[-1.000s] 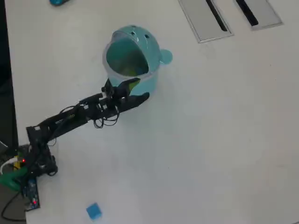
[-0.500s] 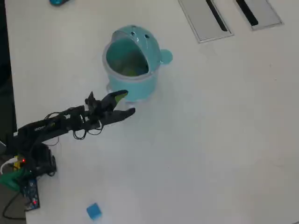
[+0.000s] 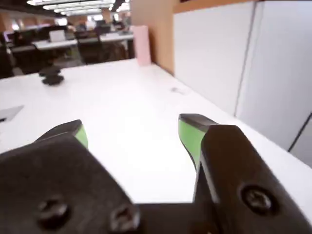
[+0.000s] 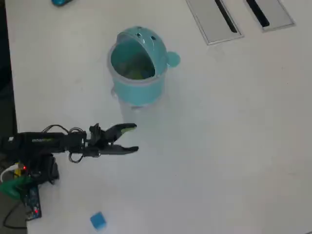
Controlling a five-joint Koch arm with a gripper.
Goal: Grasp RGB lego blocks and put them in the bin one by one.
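Your gripper (image 4: 136,138) sat partly open with nothing between its jaws, below the bin (image 4: 138,90) in the overhead view. The blue block (image 4: 98,220) lay well apart, near the bottom edge.

Contents deep inside the bin (image 4: 138,85) too dim to tell; my wrist view's far background blurred.

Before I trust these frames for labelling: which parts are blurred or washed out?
Wrist view: the near fingers are soft, the far desks blurred. Overhead view: the white table looks washed out with faint shadows, and the blue block stays readable.
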